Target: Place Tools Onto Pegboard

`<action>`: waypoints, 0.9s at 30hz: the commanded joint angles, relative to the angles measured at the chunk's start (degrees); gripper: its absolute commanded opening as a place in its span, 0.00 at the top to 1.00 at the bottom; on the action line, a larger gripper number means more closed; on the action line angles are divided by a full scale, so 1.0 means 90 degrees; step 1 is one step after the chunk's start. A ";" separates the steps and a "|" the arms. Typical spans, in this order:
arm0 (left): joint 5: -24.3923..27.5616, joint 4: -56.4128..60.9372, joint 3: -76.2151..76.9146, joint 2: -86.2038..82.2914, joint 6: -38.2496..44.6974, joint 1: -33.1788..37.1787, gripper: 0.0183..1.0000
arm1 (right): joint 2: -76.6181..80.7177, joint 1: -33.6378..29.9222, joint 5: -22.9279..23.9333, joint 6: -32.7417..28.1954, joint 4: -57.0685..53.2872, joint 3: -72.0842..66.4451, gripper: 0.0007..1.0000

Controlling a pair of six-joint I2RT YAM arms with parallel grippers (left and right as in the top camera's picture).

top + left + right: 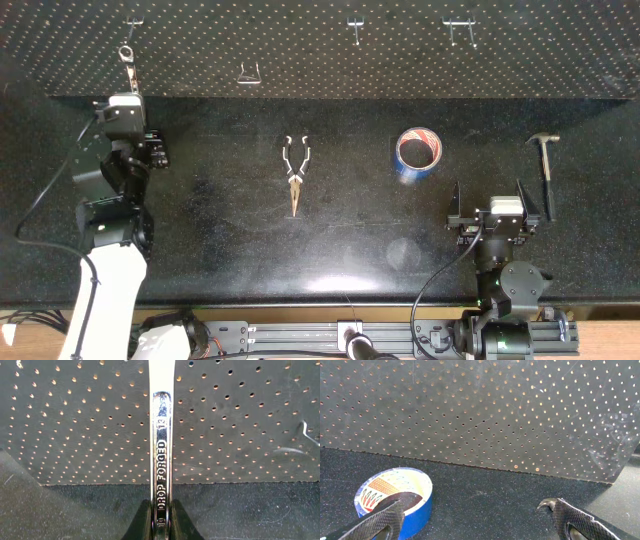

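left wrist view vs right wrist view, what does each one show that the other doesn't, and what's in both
Left wrist view: a shiny chrome wrench standing upright, clamped in the left end effector, plus a bare wire hook off to one side. Right wrist view: a blue roll of tape lying flat, with the right end effector open and empty near it. Shared: the black perforated pegboard and the dark speckled table top at its foot.
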 commanded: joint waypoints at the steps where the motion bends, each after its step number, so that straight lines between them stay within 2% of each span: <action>1: 0.0000 0.0100 0.0107 0.0175 -0.0100 -0.0002 0.99 | -0.0029 -0.0019 0.0056 -0.0068 -0.0019 -0.0024 0.02; 19: -0.0141 0.1217 0.0287 0.0843 -0.0100 -0.0002 0.99 | -0.0029 -0.0019 0.0056 -0.0068 -0.0019 -0.0024 0.02; 27: -0.0141 0.1239 0.0437 0.1251 -0.0097 -0.0002 0.99 | -0.0029 -0.0019 0.0053 -0.0068 -0.0019 -0.0024 0.02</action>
